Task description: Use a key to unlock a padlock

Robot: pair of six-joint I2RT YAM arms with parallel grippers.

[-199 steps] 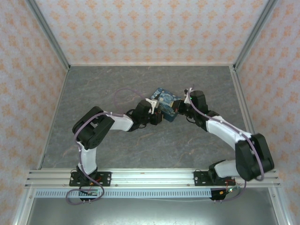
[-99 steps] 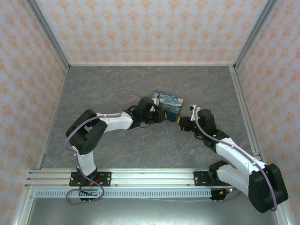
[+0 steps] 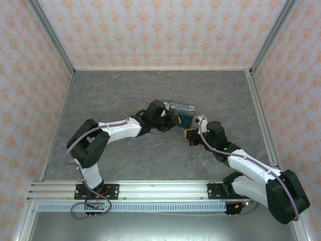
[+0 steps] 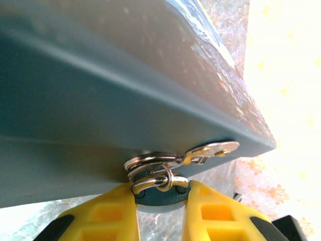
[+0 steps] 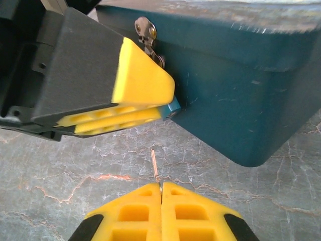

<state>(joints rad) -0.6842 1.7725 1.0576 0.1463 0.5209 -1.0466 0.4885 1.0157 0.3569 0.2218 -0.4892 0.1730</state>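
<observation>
1. Left wrist view: the left fingers point(image 4: 129, 201) stand a little apart and clamp the small dark teal padlock point(image 4: 159, 195) from both sides. Its body fills the gap between the yellow tips.
2. The padlock's thin metal shackle point(image 4: 161, 181) loops through the metal hasp point(image 4: 210, 149) at the lower edge of the blue box point(image 4: 100, 90), so the padlock sits right against the box wall.
3. Right wrist view: the right fingers point(image 5: 173, 196) are pressed fully together, pinching the key point(image 5: 155, 163). Its thin blade sticks out of the seam, seen edge-on, and points towards the padlock without touching it, above the grey marbled worktop point(image 5: 75, 160).
4. In that view, just a teal corner of the padlock shows past the left fingers' yellow tip, with the hasp above it on the box's near face.
5. Top external view: both pairs of fingers meet at the near side of the box, around the middle of the worktop.
6. Hard to make out:
   - The keyhole cannot be seen.
   - The key's head is buried between the right fingers.
   - The frame cuts the box off in both wrist views.
   - From above, the padlock and key are too small to tell apart.
</observation>
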